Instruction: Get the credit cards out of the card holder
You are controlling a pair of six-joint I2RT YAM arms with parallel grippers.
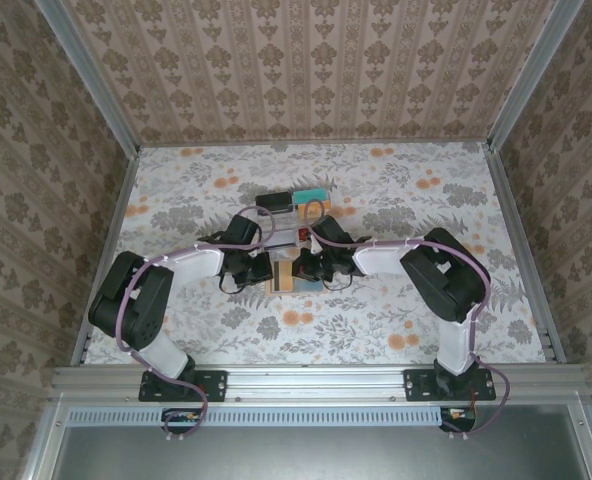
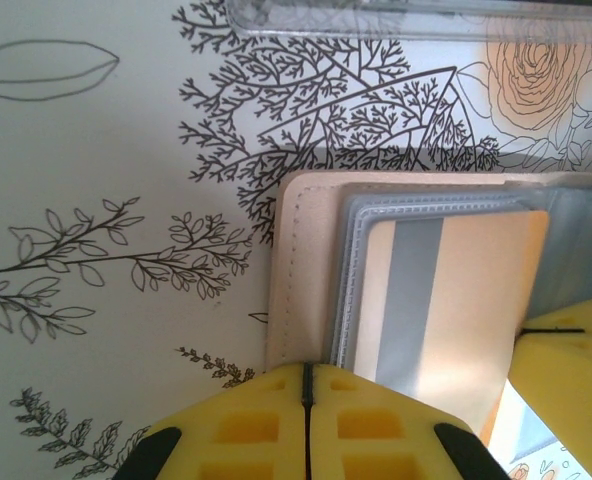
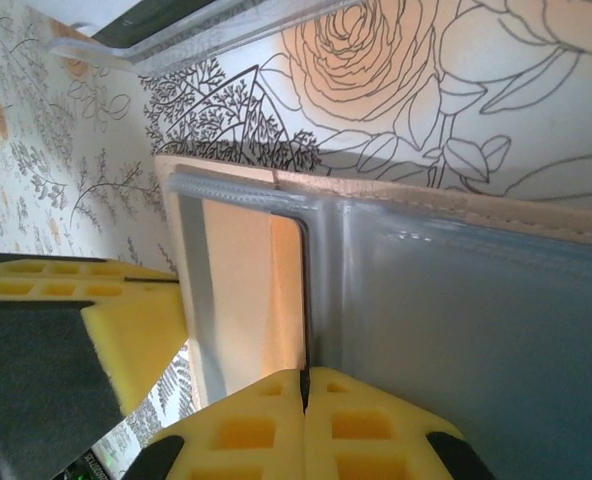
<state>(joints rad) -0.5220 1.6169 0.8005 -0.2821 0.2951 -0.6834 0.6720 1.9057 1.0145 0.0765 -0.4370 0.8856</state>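
Okay, quick rundown. Your left fingers were shut, yellow foam pads pressed together w/ only a thin seam btwn them, right at the near edge of the card holder. Couldn't tell whether they pinched that edge or just sat on it. Your right fingers were closed tight too, the seam lined up w/ the long edge of the card in the pocket. Whether that edge was caught btwn the pads, couldn't tell either.

The card holder lay spread open and flat on the floral tabletop, approx mid-table, w/ both wrists bent in over it from opposite sides. Its tan cover showed as a stitched border around grey-blue inner pockets. One credit card, pale orange w/ a grey stripe down it, sat at the pocket nearest your left fingers, most of its face showing. How deep it sat in the sleeve wasn't clear. In the left wrist view, one yellow pad of the right fingers sat just beside that card's near corner. In the right wrist view, the left fingers showed at the holder's opposite side.

Past the holder's far edge, near but apart from it, lay the clear plastic tray. From the top view a black card and a teal card lay at the tray, compartment unclear. A small red patch sat nearer the holder, too small to identify.
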